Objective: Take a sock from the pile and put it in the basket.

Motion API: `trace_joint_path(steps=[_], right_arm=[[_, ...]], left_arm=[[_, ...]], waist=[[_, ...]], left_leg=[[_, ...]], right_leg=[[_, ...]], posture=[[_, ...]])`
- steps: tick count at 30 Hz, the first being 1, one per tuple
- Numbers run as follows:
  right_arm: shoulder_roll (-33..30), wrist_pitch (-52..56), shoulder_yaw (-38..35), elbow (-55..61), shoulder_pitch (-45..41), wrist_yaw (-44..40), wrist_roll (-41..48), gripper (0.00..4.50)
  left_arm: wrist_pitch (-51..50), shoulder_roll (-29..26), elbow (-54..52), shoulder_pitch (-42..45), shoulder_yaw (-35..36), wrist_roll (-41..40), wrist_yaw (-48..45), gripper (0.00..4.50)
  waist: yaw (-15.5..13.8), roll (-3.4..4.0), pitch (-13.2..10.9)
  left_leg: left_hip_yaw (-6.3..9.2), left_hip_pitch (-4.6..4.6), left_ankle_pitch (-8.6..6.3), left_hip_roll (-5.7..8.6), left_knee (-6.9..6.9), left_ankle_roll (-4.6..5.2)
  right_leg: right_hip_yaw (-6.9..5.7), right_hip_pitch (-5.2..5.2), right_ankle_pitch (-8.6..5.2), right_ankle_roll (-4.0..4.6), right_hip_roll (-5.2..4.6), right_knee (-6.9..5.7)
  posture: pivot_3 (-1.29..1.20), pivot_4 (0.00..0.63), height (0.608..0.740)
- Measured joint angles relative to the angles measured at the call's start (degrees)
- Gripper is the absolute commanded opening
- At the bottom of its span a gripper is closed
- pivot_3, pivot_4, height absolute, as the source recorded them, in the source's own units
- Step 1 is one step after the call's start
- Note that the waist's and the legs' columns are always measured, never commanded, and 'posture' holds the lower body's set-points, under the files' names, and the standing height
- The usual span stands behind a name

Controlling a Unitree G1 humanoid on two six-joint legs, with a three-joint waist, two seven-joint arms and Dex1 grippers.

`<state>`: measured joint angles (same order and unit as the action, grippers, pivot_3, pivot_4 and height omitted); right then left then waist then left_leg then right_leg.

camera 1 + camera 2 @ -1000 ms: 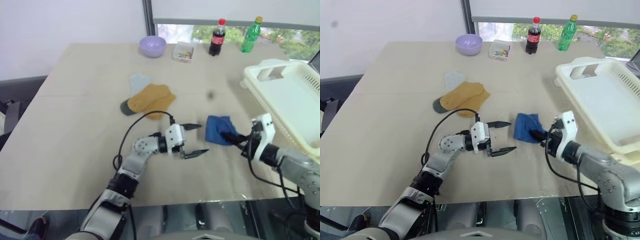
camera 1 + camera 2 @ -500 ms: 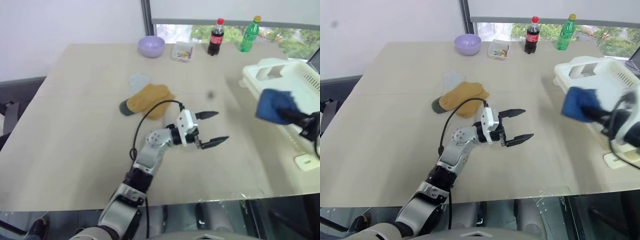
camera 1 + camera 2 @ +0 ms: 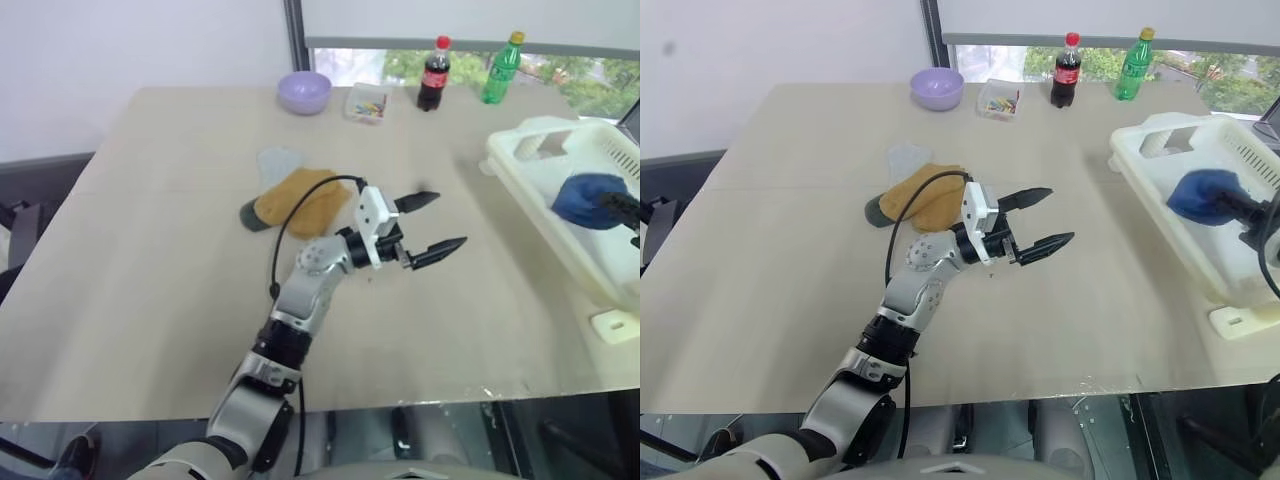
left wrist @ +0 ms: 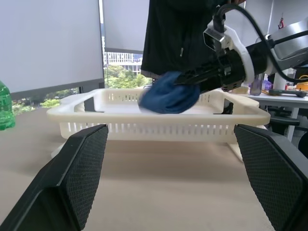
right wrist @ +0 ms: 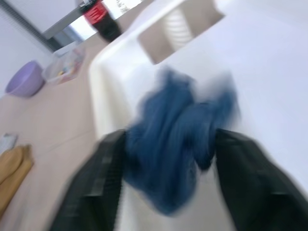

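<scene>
— What changed since a second ago?

— Right fingers (image 5: 166,192) carried the blue sock (image 3: 1202,189) from mid-surface to over the white basket (image 3: 1160,140) at the right edge; they now stand parted around it (touching or not, I cannot tell).

— And the rest?

— Left fingers (image 3: 1038,220) hover wide open, empty, mid-surface. The pile (image 3: 920,198) lies to the left of them, beside the left wrist.

blue sock (image 3: 1202,190): over white basket (image 3: 1160,132) | pile (image 3: 298,198): mustard, grey, mid-table

Soft cloth sock (image 3: 1202,190); glossy plastic basket (image 3: 1160,140)
</scene>
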<state>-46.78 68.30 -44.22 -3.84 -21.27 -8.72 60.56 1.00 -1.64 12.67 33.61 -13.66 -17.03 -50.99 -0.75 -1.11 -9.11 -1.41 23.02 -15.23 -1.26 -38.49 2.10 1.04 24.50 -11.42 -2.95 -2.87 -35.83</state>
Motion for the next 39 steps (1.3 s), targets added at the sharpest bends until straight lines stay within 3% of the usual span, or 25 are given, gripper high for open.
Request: trace_joint_path(steps=[1, 13, 16, 20, 23, 27, 31, 35, 39], right_arm=[[0.0, -0.2, 0.0, -0.1, 0.0, 0.0, -0.5, 4.46], [-1.7, -5.9, 0.9, 0.7, 6.6, -3.7, -9.8, 4.46], [-2.9, -9.2, 1.2, 5.9, 10.3, -8.9, -11.1, 4.46], [-3.1, -14.1, 2.0, 21.6, 17.9, -20.8, -8.9, 4.46], [0.2, -17.6, 6.6, 31.7, 21.5, -23.9, -8.4, 4.46], [7.5, -23.4, 16.5, 39.9, 25.3, -24.6, -10.8, 4.46], [16.3, -32.6, 26.1, 40.8, 30.2, -23.5, -19.1, 4.46], [18.2, -39.8, 31.0, 39.1, 34.5, -25.5, -25.0, 4.46], [18.8, -46.0, 30.6, 32.8, 39.0, -29.3, -27.8, 4.46]], left_arm=[[-0.1, 0.1, 0.0, 0.0, 0.0, 0.0, 0.0, 4.50], [-0.5, 0.1, 0.0, 0.0, -0.1, 0.1, -0.2, 4.50], [-0.6, -0.6, -0.2, 0.0, 0.0, 0.1, -0.3, 4.50], [-1.6, -3.7, -2.0, -1.0, 0.5, 0.0, -0.3, 4.50], [-3.6, -6.2, -5.1, -3.6, 1.2, -0.2, 0.0, 4.50], [-7.7, -10.3, -9.8, -8.7, 3.6, -1.2, 1.2, 4.50], [-12.5, -16.5, -16.1, -17.5, 7.2, -2.5, 2.6, 4.50], [-14.3, -20.5, -23.2, -26.9, 8.4, -2.3, 3.8, 4.50], [-14.7, -23.5, -29.1, -38.7, 10.0, -1.9, 5.8, 4.50]], waist=[[0.0, 0.00, 0.0], [0.1, 0.03, 0.0], [0.2, 0.11, 0.0], [0.5, 0.18, 0.0], [0.7, 0.15, 0.0], [0.8, 0.16, 0.0], [1.2, 0.20, 0.0], [1.2, 0.17, 0.0], [1.2, 0.17, 0.0]], left_leg=[[0.00, 0.00, 0.00, 0.00, 0.00, 0.00], [-0.05, -0.04, 0.00, 0.00, 0.00, 0.00], [-0.02, -0.06, 0.00, -0.02, 0.01, 0.00], [0.16, -0.10, 0.00, -0.09, 0.04, 0.00], [0.16, -0.13, 0.00, -0.11, 0.01, 0.00], [0.15, -0.15, 0.00, -0.11, -0.02, 0.00], [0.14, -0.16, 0.00, -0.13, -0.01, -0.01], [0.08, -0.21, -0.01, -0.13, -0.01, -0.02], [0.06, -0.22, -0.01, -0.20, 0.01, -0.02]], right_leg=[[0.00, 0.00, 0.00, 0.00, 0.00, 0.00], [0.03, 0.00, 0.00, 0.00, 0.00, -0.01], [0.03, 0.00, -0.01, -0.01, 0.04, -0.04], [0.01, -0.01, -0.09, -0.15, 0.14, -0.04], [0.01, -0.04, -0.11, -0.19, 0.13, -0.05], [0.01, -0.04, -0.12, -0.20, 0.09, -0.08], [0.00, -0.02, -0.12, -0.15, 0.06, -0.09], [0.02, -0.06, -0.24, 0.06, -0.10, -0.07], [0.02, -0.04, -0.16, 0.20, -0.15, -0.07]], posture=[[0.00, 0.150, 0.740], [0.00, 0.150, 0.740], [0.00, 0.150, 0.740], [0.00, 0.150, 0.740], [0.00, 0.150, 0.740], [0.00, 0.150, 0.740], [0.00, 0.150, 0.740], [0.00, 0.150, 0.740], [0.00, 0.150, 0.740]])
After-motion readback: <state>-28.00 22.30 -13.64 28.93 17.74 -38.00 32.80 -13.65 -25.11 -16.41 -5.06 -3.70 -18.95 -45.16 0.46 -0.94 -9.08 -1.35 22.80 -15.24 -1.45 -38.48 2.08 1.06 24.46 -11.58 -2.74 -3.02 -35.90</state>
